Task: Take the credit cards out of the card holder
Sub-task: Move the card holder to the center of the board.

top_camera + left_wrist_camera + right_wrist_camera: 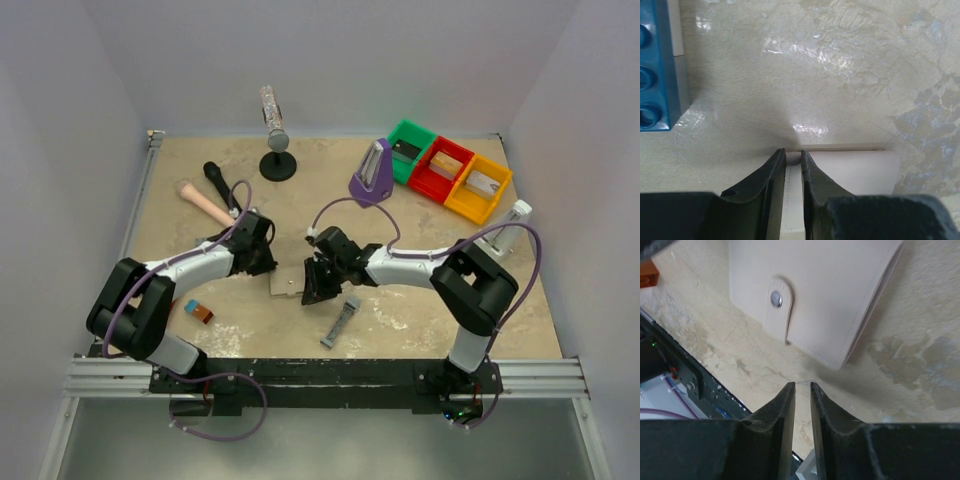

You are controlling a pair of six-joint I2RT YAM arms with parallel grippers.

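The card holder is lying closed and flat on the counter, around the middle and toward the near edge, between the two arms. It is showing its pale tan outside, with stitching running along the edges and a rounded snap tab carrying a small metal stud. The left fingers are standing a narrow slit apart at its left edge, with a pale stitched strip of it showing between them; I cannot tell whether they are pinching it. The right fingers are sitting just beside its right edge, almost together, gripping nothing, with only bare counter showing in the slit. A blue brick is lying off to the left.
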